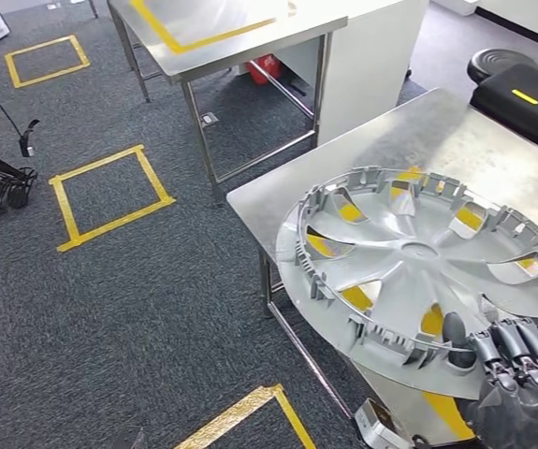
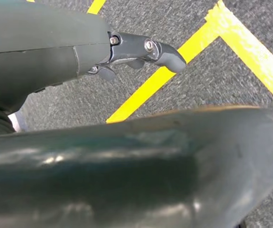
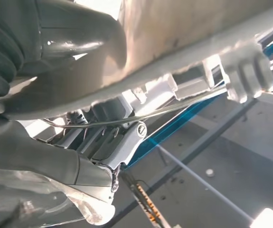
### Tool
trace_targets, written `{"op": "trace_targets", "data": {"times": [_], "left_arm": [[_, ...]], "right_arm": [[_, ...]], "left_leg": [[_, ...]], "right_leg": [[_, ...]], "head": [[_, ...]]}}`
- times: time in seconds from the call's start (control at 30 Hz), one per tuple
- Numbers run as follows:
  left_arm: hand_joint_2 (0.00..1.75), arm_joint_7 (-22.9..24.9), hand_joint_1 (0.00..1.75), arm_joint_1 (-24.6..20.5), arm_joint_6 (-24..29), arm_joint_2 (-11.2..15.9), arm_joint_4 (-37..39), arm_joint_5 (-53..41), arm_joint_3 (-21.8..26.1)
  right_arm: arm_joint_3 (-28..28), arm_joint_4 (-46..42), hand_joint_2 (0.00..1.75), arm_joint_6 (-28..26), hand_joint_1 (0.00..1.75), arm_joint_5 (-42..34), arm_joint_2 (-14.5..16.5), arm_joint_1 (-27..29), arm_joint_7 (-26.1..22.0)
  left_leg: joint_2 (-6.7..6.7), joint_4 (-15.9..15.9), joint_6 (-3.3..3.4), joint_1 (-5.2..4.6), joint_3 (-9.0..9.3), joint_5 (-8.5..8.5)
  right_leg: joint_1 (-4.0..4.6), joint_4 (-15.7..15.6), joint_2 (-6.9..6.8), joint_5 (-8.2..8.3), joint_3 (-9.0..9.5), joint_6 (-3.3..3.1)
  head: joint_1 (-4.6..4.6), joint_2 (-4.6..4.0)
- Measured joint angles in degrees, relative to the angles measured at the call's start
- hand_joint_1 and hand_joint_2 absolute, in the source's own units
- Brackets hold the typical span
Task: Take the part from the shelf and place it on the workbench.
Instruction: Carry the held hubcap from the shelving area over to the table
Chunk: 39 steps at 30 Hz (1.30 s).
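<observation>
One right hand (image 1: 516, 360), partly cut off at the head view's lower right corner, grips the near rim of the silver wheel cover (image 1: 421, 257), thumb on top. Its fingers beside the thumb are in view. That cover lies over the worktop's (image 1: 421, 131) near corner, overhanging the edge. Beside dark bodywork, the left hand (image 2: 142, 52) hangs over carpet, fingers apart, holding nothing.
</observation>
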Motion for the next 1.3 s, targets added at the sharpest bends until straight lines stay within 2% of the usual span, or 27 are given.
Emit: {"op": "trace_targets", "data": {"times": [0.03,0.1,0.13,0.17,0.2,0.23,0.27,0.33,0.4,0.47,0.53,0.6,0.67,0.7,0.73,0.77,0.83,0.9,0.97,1.03,1.07,1.13,1.17,1.2,1.23,1.27,1.3], "left_arm": [[0.00,-0.03,0.00,-0.07,-0.03,-0.02,0.00,-0.11,0.00],[0.00,-0.06,0.00,-0.12,-0.08,-0.04,0.00,-0.28,0.00],[0.00,-0.06,0.00,-0.05,-0.10,-0.07,0.00,-0.30,0.00],[0.00,-0.06,0.00,0.07,-0.11,-0.09,0.00,-0.32,0.00],[0.00,-0.06,0.00,0.17,-0.12,-0.11,0.00,-0.33,0.00],[0.00,-0.06,0.00,0.23,-0.12,-0.13,0.00,-0.38,0.00],[0.00,-0.06,0.00,0.21,-0.12,-0.12,0.00,-0.44,0.00],[0.00,-0.05,0.00,0.13,-0.10,0.01,0.00,-0.57,0.00],[0.00,-0.05,0.00,0.08,-0.08,0.13,0.00,-0.68,-0.01],[0.00,-0.04,0.00,0.04,-0.06,0.05,0.00,-0.79,-0.01],[0.00,-0.03,0.00,-0.03,-0.05,-0.02,0.00,-0.90,-0.02],[0.00,-0.04,0.00,-0.02,-0.05,-0.03,0.00,-0.98,-0.02],[0.00,-0.04,0.00,0.10,-0.05,-0.04,0.00,-1.01,-0.02],[0.00,-0.04,0.00,0.13,-0.07,-0.05,0.00,-1.01,-0.02],[0.00,-0.04,0.00,0.12,-0.08,-0.10,0.00,-1.03,-0.02],[0.00,-0.04,0.00,0.07,-0.10,-0.17,0.00,-1.07,-0.02],[0.00,-0.05,0.00,-0.03,-0.13,-0.25,0.00,-1.27,-0.03],[0.00,-0.04,0.00,-0.09,-0.14,-0.22,0.00,-1.52,-0.06],[0.00,0.03,0.00,-0.15,-0.14,-0.23,0.00,-1.85,-0.12],[0.00,0.11,0.00,-0.19,-0.13,-0.23,0.00,-2.13,-0.18],[0.00,0.14,0.00,-0.17,-0.12,-0.23,0.00,-2.18,-0.19],[0.00,0.18,0.00,-0.02,-0.11,-0.25,0.00,-2.26,-0.20],[0.00,0.23,0.00,0.11,-0.12,-0.26,0.00,-2.28,-0.20],[0.00,0.29,0.00,0.23,-0.12,-0.28,0.00,-2.29,-0.20],[0.00,0.35,0.00,0.31,-0.12,-0.28,0.00,-2.31,-0.20],[0.00,0.39,0.00,0.34,-0.12,-0.27,0.00,-2.32,-0.20],[0.00,0.41,0.00,0.33,-0.12,-0.22,0.00,-2.34,-0.20]], "right_arm": [[-0.01,-0.01,1.75,0.00,1.75,0.00,0.00,0.01,-0.03],[-0.02,0.00,1.75,0.00,1.75,0.00,0.00,0.01,-0.09],[-0.02,0.01,1.75,0.00,1.75,0.00,0.00,0.03,-0.11],[-0.03,0.01,1.75,0.00,1.75,0.00,0.00,0.04,-0.13],[-0.05,0.01,1.75,0.00,1.75,0.00,0.00,0.07,-0.14],[-0.09,0.01,1.75,0.00,1.75,0.00,0.00,0.11,-0.15],[-0.12,0.01,1.75,0.00,1.75,0.00,0.00,0.16,-0.17],[-0.19,0.01,1.75,0.00,1.75,0.00,0.00,0.26,-0.20],[-0.23,0.00,1.75,0.00,1.75,0.00,0.00,0.34,-0.22],[-0.25,-0.01,1.75,0.00,1.75,0.00,0.00,0.62,-0.23],[-0.26,0.00,1.75,0.00,1.75,0.00,0.00,0.93,-0.22],[-0.25,0.01,1.75,0.00,1.75,0.00,0.00,0.94,-0.23],[-0.24,0.02,1.75,0.00,1.75,0.00,0.00,0.92,-0.23],[-0.26,0.02,1.75,0.00,1.75,0.00,0.00,0.98,-0.22],[-0.28,0.03,1.75,0.00,1.75,0.00,0.00,1.03,-0.20],[-0.30,0.03,1.75,0.00,1.75,0.00,0.00,1.07,-0.19],[-0.32,0.02,1.75,0.00,1.75,0.00,0.00,1.04,-0.17],[-0.35,0.02,1.75,0.00,1.75,0.00,0.00,1.07,-0.14],[-0.48,0.02,1.75,0.00,1.75,0.00,0.00,1.28,-0.09],[-0.63,0.01,1.75,-0.01,1.75,0.00,0.00,1.47,-0.09],[-0.67,0.01,1.75,-0.01,1.75,0.00,0.00,1.50,-0.11],[-0.75,0.01,1.75,-0.01,1.75,0.00,0.00,1.55,-0.14],[-0.80,0.01,1.75,-0.01,1.75,0.00,0.00,1.59,-0.14],[-0.85,0.01,1.75,0.00,1.75,0.00,0.00,1.64,-0.14],[-0.90,0.01,1.75,0.00,1.75,0.00,0.00,1.69,-0.14],[-0.94,0.01,1.75,0.00,1.75,0.00,0.00,1.74,-0.14],[-0.98,0.01,1.75,0.00,1.75,0.00,0.00,1.78,-0.14]], "left_leg": [[-1.14,1.43,-0.26,0.13,-0.51,-1.14],[-3.83,7.89,-0.39,0.25,-3.19,-4.89],[-4.43,11.89,-0.31,0.25,-4.97,-6.63],[-4.68,14.91,-0.19,0.24,-6.38,-7.53],[-4.77,16.02,-0.03,0.24,-7.00,-7.24],[-4.92,15.03,0.19,0.22,-6.70,-5.89],[-5.42,12.01,0.48,0.20,-5.50,-3.69],[-8.41,4.63,1.15,0.24,-2.59,0.05],[-10.69,0.84,1.42,0.20,-1.22,0.99],[-9.92,0.11,1.56,0.11,-1.06,1.02],[-8.46,-0.58,2.09,0.19,-0.82,1.44],[-6.79,-0.94,2.48,0.14,-0.66,1.63],[-5.02,-0.93,2.57,0.01,-0.68,1.57],[-4.17,-0.91,2.55,0.00,-0.67,1.51],[-3.40,-0.89,2.46,0.00,-0.64,1.44],[-2.71,-0.88,2.32,0.02,-0.55,1.33],[-1.53,-0.73,1.77,-0.16,-0.28,0.95],[-0.66,-0.54,1.20,-0.44,-0.08,0.63],[0.16,-0.56,0.75,-0.43,0.17,0.49],[-0.93,0.48,0.17,-0.12,0.03,-0.59],[-2.17,2.43,-0.04,0.01,-0.74,-1.93],[-4.42,9.89,-0.10,0.13,-4.09,-5.72],[-4.75,13.76,-0.02,0.12,-5.95,-7.16],[-4.86,16.27,0.12,0.11,-7.27,-7.62],[-4.95,16.58,0.34,0.09,-7.64,-6.87],[-5.24,14.60,0.64,0.04,-6.97,-5.04],[-6.07,10.91,1.00,-0.03,-5.51,-2.60]], "right_leg": [[-0.08,-0.08,0.51,0.14,-0.01,-0.34],[-0.10,-0.13,1.55,0.28,-0.04,-0.80],[-0.02,-0.12,2.20,0.32,-0.07,-0.94],[0.09,-0.11,2.93,0.35,-0.08,-1.03],[0.18,-0.10,3.72,0.38,-0.08,-1.09],[0.26,-0.07,4.52,0.41,-0.06,-1.11],[0.30,-0.04,5.30,0.44,-0.03,-1.09],[0.29,0.13,6.65,0.53,-0.18,-0.89],[0.03,0.31,7.92,0.78,-0.79,-0.32],[-0.30,0.30,8.97,1.11,-1.52,0.44],[-0.23,1.57,6.89,0.26,-2.60,0.94],[-0.13,7.04,3.45,-2.84,-5.29,1.35],[-0.33,14.20,2.30,-5.81,-8.63,1.82],[-0.44,15.84,2.13,-6.03,-9.32,2.00],[-0.55,15.25,1.94,-5.23,-8.87,2.15],[-0.65,12.38,1.55,-3.61,-7.19,2.24],[-0.62,4.37,-0.47,-0.87,-2.53,2.21],[-0.33,0.28,-1.63,-0.22,-0.06,1.65],[-0.09,0.13,-0.70,-0.26,0.01,0.81],[-0.14,0.00,0.32,-0.12,0.02,0.07],[-0.21,-0.08,0.80,-0.04,0.07,-0.28],[-0.15,-0.09,1.88,0.02,0.07,-0.75],[-0.04,-0.09,2.56,0.04,0.07,-0.87],[0.08,-0.08,3.31,0.05,0.08,-0.94],[0.19,-0.07,4.07,0.07,0.12,-0.98],[0.25,-0.06,4.83,0.08,0.20,-1.00],[0.27,-0.05,5.57,0.10,0.28,-0.98]], "head": [[-0.03,0.01],[-0.12,0.01],[-0.12,0.00],[-0.12,-0.01],[-0.13,-0.01],[-0.12,-0.01],[-0.13,-0.01],[-0.08,-0.01],[-0.09,0.00],[-0.14,0.01],[0.01,0.01],[0.22,0.00],[0.30,0.00],[0.30,0.00],[0.32,0.00],[0.31,-0.01],[0.34,-0.01],[0.28,-0.01],[0.25,-0.01],[0.19,-0.01],[0.08,0.00],[-0.08,-0.01],[-0.08,-0.01],[-0.07,-0.02],[-0.08,-0.01],[-0.06,-0.01],[-0.07,-0.01]]}}
